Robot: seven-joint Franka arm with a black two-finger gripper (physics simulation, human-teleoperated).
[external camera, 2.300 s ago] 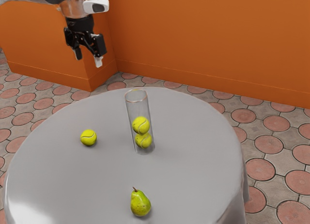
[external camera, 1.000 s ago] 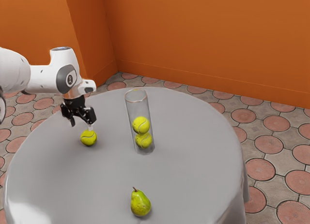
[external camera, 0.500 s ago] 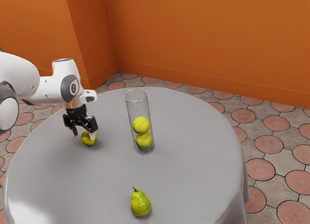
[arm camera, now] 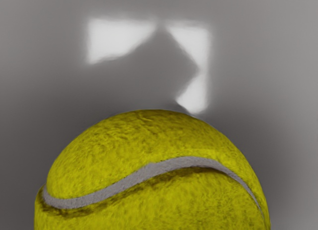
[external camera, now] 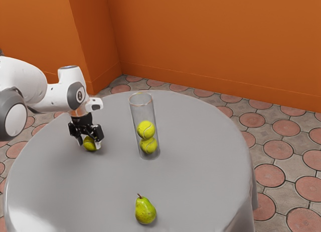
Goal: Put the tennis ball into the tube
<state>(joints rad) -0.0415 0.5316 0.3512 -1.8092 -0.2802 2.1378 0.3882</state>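
Hand: left of centre in the exterior view, pointing down, fingers spread wide, one at either side of the loose tennis ball; whether either touches it, we cannot tell.
Loose ball: low at the desk, between the fingers, outside the tube.
Wrist view: gives us the ball's fuzzy yellow cover and its pale seam curving across, with blurred white patches on the grey beyond.
Exterior view: gives us the white arm coming in from the left edge, and how hand, ball and tube stand to one another.
Tube: clear, upright, near the middle, with an upper ball resting on a lower ball.
Pear: green, at bottom centre, stem up.
Surface: round, under a smooth grey cloth, glare at lower left.
Room: plain orange wall across the top; floor of round reddish tiles at right.
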